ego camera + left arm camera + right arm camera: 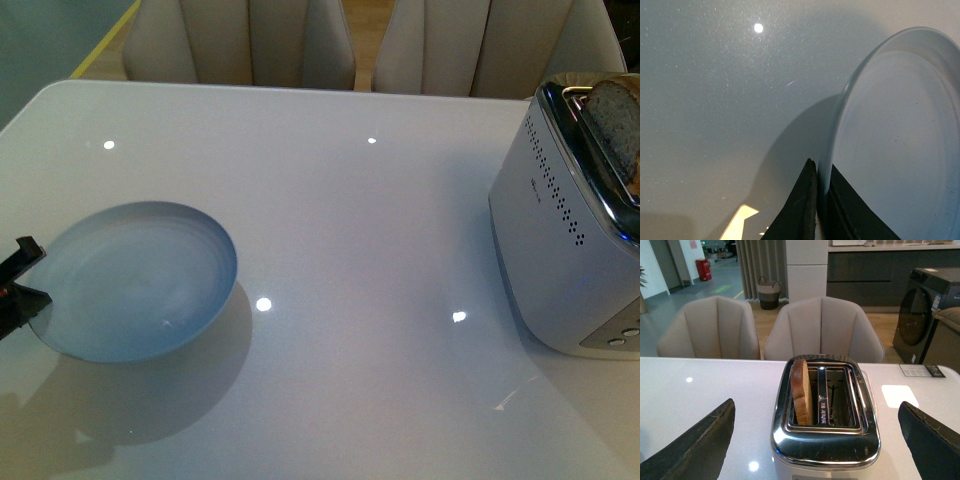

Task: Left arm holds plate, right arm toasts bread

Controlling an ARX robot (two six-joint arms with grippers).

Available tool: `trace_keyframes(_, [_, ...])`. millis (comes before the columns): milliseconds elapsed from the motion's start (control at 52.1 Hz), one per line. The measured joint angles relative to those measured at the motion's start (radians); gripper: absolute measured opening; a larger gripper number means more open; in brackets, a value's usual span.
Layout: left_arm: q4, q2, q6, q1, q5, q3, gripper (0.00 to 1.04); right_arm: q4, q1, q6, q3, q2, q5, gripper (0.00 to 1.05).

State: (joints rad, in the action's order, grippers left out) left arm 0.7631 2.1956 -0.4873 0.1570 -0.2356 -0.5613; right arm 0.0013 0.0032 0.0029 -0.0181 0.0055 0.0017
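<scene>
The pale blue plate (140, 278) hangs tilted just above the white table at the left, casting a shadow below it. My left gripper (22, 282) is shut on the plate's near-left rim; in the left wrist view its two black fingers (802, 210) pinch the plate (895, 145) edge, at the left gripper (821, 175). The bread (615, 120) stands upright in one slot of the silver toaster (565, 230) at the right, its top sticking out. In the right wrist view the bread (801, 390) sits in one slot of the toaster (825, 440). My right gripper (820, 440) is open, fingers spread wide either side of the toaster.
The white glossy table (350, 250) spreads between plate and toaster. Two beige chairs (250, 40) stand behind its far edge. The toaster's other slot (837, 395) is empty. A paper card (922, 371) lies on the table beyond the toaster.
</scene>
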Motion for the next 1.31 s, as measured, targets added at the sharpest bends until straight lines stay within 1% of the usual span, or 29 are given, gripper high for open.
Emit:
trace_keyframes(384, [0.086,0.146,-0.002,0.018,-0.002,-0.06,0.03,0.0,0.0,0.0,0.0,0.0,0.0,0.96])
trace_keyframes(768, [0.106,0.199,-0.004,0.022,0.001,-0.086,0.03,0.0,0.0,0.0,0.0,0.0,0.0,0.96])
trace_keyframes(787, [0.106,0.199,-0.006,0.022,0.001,-0.086,0.04,0.0,0.0,0.0,0.0,0.0,0.0,0.96])
trace_keyframes(922, [0.095,0.199,-0.006,0.016,0.005,-0.086,0.34,0.0,0.0,0.0,0.0,0.0,0.0,0.96])
trace_keyframes(960, [0.093,0.199,-0.006,0.016,0.007,-0.086,0.41,0.0,0.0,0.0,0.0,0.0,0.0,0.96])
trace_keyframes(979, [0.091,0.198,-0.006,0.015,0.008,-0.085,0.47,0.0,0.0,0.0,0.0,0.0,0.0,0.96])
trace_keyframes(1037, [0.085,0.187,-0.006,0.015,0.011,-0.083,0.57,0.0,0.0,0.0,0.0,0.0,0.0,0.96])
trace_keyframes(1171, [0.063,0.096,-0.012,0.014,0.04,-0.051,0.87,0.0,0.0,0.0,0.0,0.0,0.0,0.96])
trace_keyframes(1210, [0.056,0.068,-0.012,0.013,0.049,-0.044,0.92,0.0,0.0,0.0,0.0,0.0,0.0,0.96])
trace_keyframes(1229, [0.049,0.034,-0.011,0.01,0.052,-0.037,0.97,0.0,0.0,0.0,0.0,0.0,0.0,0.96])
trace_keyframes(1248, [0.042,0.012,-0.009,0.008,0.055,-0.032,0.99,0.0,0.0,0.0,0.0,0.0,0.0,0.96])
trace_keyframes(1306, [0.006,-0.08,-0.003,-0.008,0.074,-0.021,0.97,0.0,0.0,0.0,0.0,0.0,0.0,0.96])
